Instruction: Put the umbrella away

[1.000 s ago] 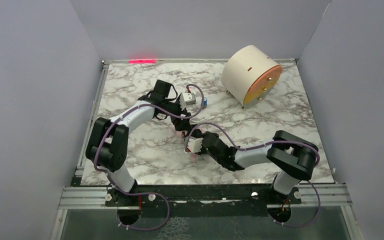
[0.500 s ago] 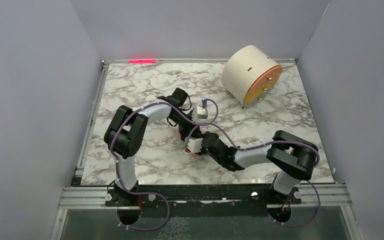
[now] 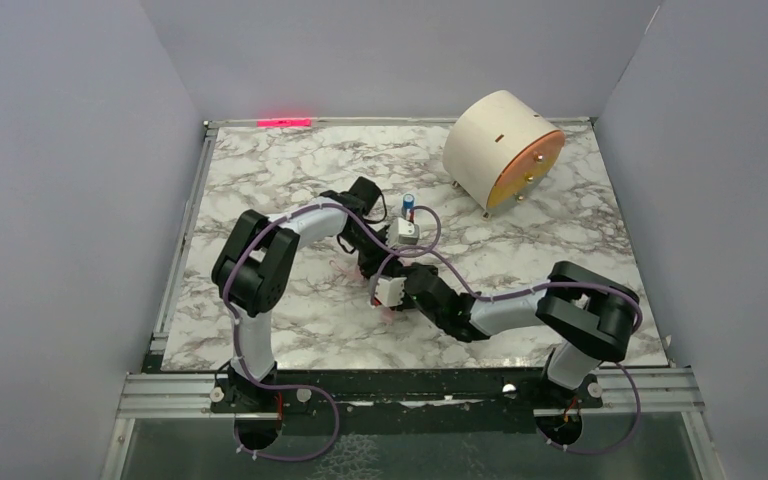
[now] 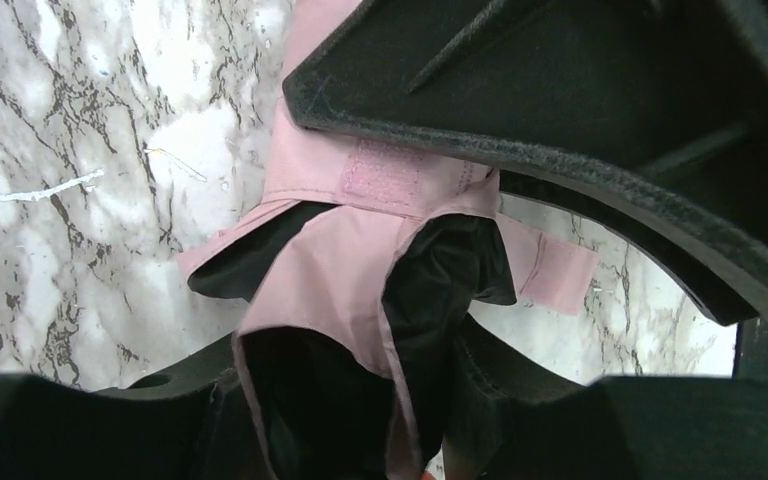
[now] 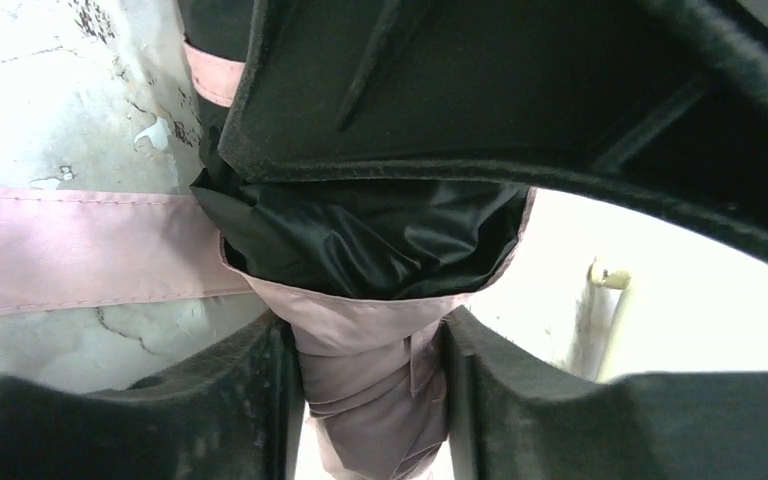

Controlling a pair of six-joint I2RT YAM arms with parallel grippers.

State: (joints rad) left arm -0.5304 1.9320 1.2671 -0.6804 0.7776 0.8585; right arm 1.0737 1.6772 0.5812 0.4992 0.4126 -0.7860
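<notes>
The umbrella (image 4: 330, 260), pale pink fabric with black lining, lies bunched at the middle of the marble table (image 3: 260, 170). From above it is almost wholly hidden under both grippers; only a pink sliver (image 3: 387, 315) shows. My left gripper (image 4: 350, 400) (image 3: 368, 262) has its fingers pressed against both sides of the folded canopy. My right gripper (image 5: 370, 400) (image 3: 385, 300) is opening around the narrow pink wrapped part (image 5: 375, 350). The fastening strap (image 5: 90, 250) lies flat on the table to the left, and its free end (image 4: 550, 275) shows beyond the fabric.
A cream cylindrical drum (image 3: 500, 150) with an orange face stands on small legs at the back right. Grey walls enclose the table on three sides. A red light strip (image 3: 285, 122) glows at the back edge. Both arms cross at the table's centre.
My left arm has come down onto the umbrella, and its jaws have closed around the fabric. The right arm has stayed where it was, its jaws now opening.
</notes>
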